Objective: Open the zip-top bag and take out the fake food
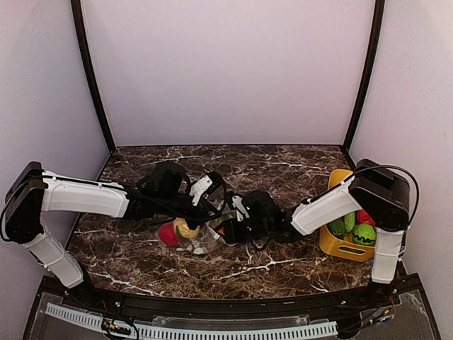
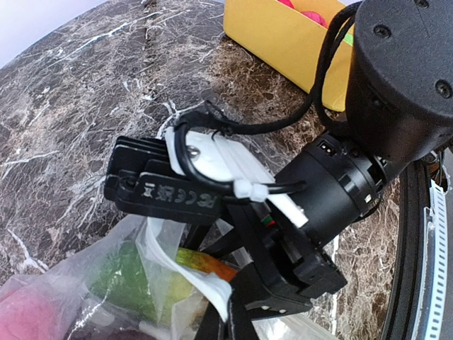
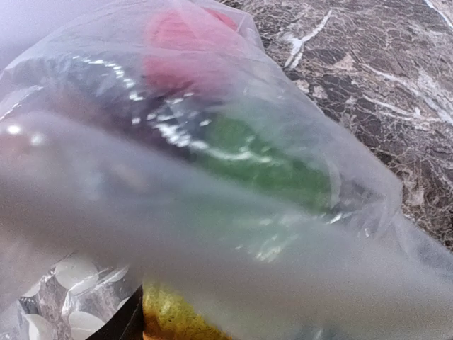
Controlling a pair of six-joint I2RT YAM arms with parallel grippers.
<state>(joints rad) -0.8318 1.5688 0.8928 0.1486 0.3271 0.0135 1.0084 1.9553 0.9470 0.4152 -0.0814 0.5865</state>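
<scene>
The top external camera looks down from above and behind the arm bases, taking in the whole marble surface (image 1: 269,159). The left wrist camera sits low and close, facing the right arm (image 2: 396,71) and the yellow bin (image 2: 283,35). The right wrist camera is almost against the zip-top bag (image 3: 212,212), which fills its blurred frame. All three views share the bag.

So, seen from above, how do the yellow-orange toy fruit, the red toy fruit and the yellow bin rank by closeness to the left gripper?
From the left gripper, top view:
1. Yellow-orange toy fruit, inside the zip-top bag, right beside it.
2. Red toy fruit, further left in the bag.
3. Yellow bin, far off to the right.
</scene>
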